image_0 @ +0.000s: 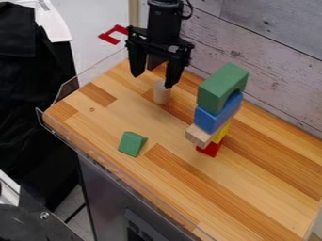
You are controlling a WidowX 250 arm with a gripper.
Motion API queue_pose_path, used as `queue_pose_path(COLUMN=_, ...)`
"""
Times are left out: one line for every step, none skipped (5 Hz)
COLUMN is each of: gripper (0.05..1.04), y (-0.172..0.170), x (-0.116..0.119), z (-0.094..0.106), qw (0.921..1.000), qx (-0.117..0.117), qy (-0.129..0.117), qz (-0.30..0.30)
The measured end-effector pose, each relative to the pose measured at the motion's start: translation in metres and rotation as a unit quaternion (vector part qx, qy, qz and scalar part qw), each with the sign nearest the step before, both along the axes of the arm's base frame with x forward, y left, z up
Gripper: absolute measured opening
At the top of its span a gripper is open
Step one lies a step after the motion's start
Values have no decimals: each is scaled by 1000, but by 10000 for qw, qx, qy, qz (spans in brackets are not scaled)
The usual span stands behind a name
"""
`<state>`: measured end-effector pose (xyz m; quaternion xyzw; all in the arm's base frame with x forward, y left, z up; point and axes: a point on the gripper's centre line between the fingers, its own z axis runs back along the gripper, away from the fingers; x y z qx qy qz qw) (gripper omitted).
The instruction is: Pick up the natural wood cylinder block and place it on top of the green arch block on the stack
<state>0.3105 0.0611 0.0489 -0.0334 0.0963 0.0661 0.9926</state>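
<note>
Obscuring part of cylinder: hand

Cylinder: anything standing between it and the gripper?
Nothing visible stands between the gripper and the cylinder. The block stack is off to the picture's right, and the green wedge lies nearer the camera.

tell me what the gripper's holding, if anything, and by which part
Nothing is held: the gripper is open, its fingers apart, and the pale wooden cylinder stands near one fingertip.
</note>
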Motion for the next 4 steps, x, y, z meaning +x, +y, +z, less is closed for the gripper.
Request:
queue_pose_path(gripper=1001, y=1, x=1, z=-10, qw=9999, qx=-89, qy=72, qz=16)
queue_pose_path(gripper=1001, y=0, x=7, z=-12, qw=9999, qx=-140, qy=34, qz=-17)
queue_pose_path(gripper=1001, y=0, x=14, z=-15, qw=9998, qx=-171, qy=-30, qz=-21)
queue_pose_path(gripper=1001, y=1, x=16, z=-22, qw=9998, qx=-200, qy=32, qz=-46)
